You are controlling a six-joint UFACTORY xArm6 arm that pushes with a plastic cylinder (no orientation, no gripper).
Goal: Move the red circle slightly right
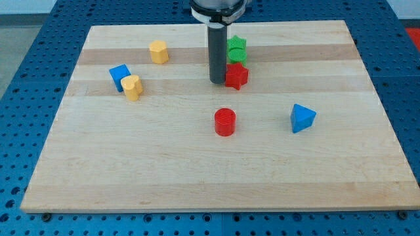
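My tip [217,81] touches the red star [237,76], no hand to grip. Red circle [224,122] sits below; careless approach drags the star.

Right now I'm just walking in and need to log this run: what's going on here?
My tip rests on the wooden board, just left of the red star and above the red circle, which it isn't touching. The circle sits untouched mid-board, with the blue triangle to its right.
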